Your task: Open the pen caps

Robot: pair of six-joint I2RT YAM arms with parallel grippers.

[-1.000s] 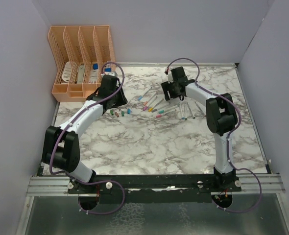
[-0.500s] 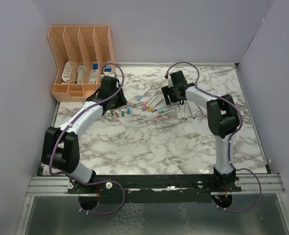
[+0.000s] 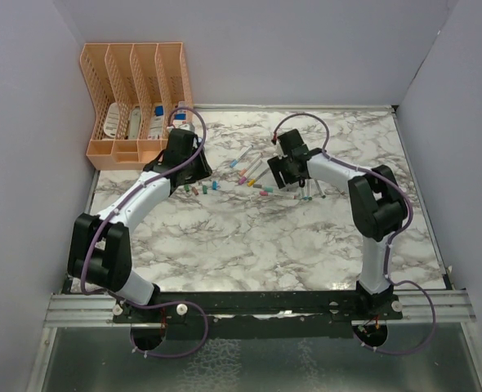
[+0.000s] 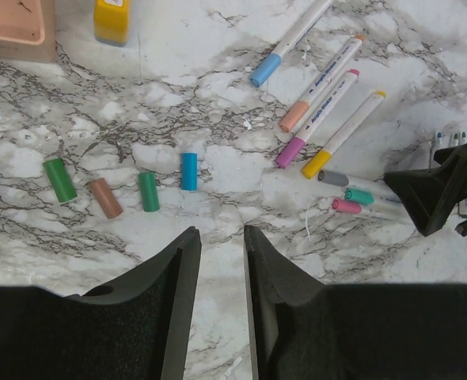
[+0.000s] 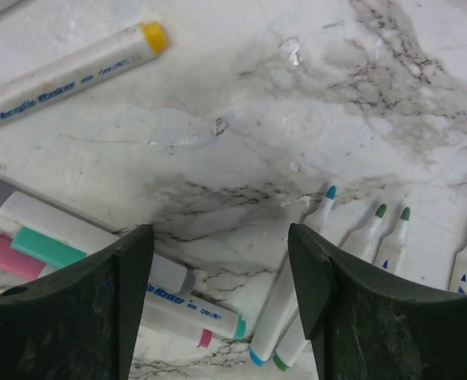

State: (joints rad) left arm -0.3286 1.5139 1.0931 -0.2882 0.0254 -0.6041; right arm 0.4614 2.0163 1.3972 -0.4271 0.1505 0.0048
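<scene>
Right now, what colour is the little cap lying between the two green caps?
That cap is brown, seen best in the left wrist view.

Stretches both arms forward, wrists turned toward each other. Holds the left gripper (image 4: 219,241) pointing down, jaws narrowly parted and empty. Holds the right gripper (image 5: 218,237) down too, jaws spread wide, empty.

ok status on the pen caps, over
Left gripper open, empty, by four loose caps. Right gripper open, empty, above uncapped pens. Capped pens remain. Nothing blocking.
</scene>
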